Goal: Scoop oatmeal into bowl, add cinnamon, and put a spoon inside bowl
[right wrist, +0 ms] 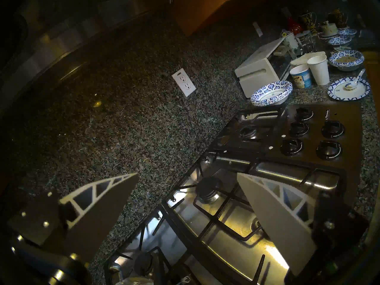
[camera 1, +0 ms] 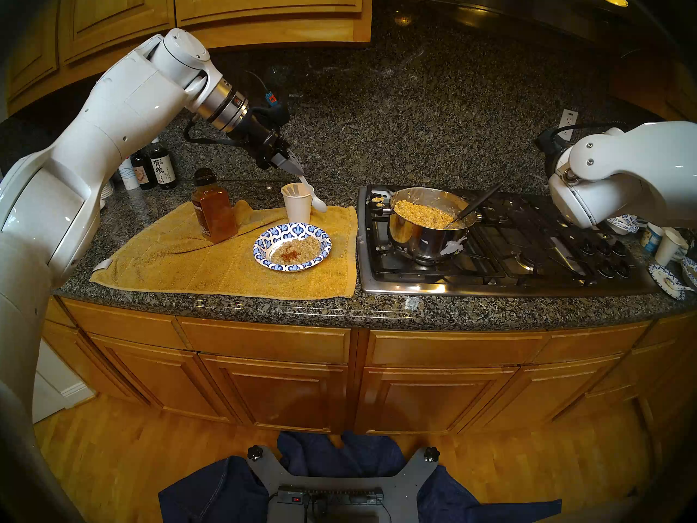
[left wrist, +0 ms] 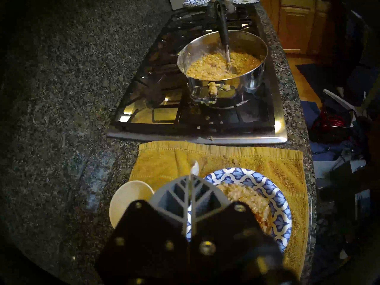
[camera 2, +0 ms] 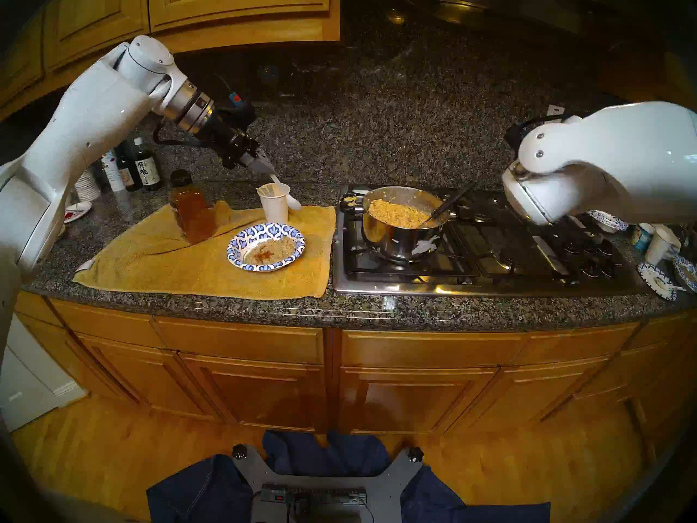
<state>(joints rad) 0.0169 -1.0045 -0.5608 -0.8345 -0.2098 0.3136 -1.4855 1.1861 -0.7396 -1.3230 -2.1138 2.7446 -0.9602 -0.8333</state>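
White spoon (camera 1: 314, 195) clamped in left fingers (camera 1: 295, 167), handle hidden, right fingers (right wrist: 267, 216) spread empty

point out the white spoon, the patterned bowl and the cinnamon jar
white spoon (camera 1: 318, 202), head left view, on its scoop end
patterned bowl (camera 1: 292, 230), head left view, on its far rim
cinnamon jar (camera 1: 215, 216), head left view, on its clear side

- A home kitchen.
- Wooden cabinets (camera 1: 271, 9) hang above a speckled granite counter (camera 1: 339, 303), with matching cabinet doors (camera 1: 279, 390) below it.
- A steel gas cooktop (camera 1: 490, 269) with black knobs (right wrist: 329, 149) is set into the counter, and a pot (camera 1: 415, 235) stands on a burner.
- A wall outlet (right wrist: 184, 81) sits in the granite backsplash.
- Sauce bottles (camera 1: 162, 167) stand at the counter's back left corner.
- The floor (camera 1: 151, 454) is wood.
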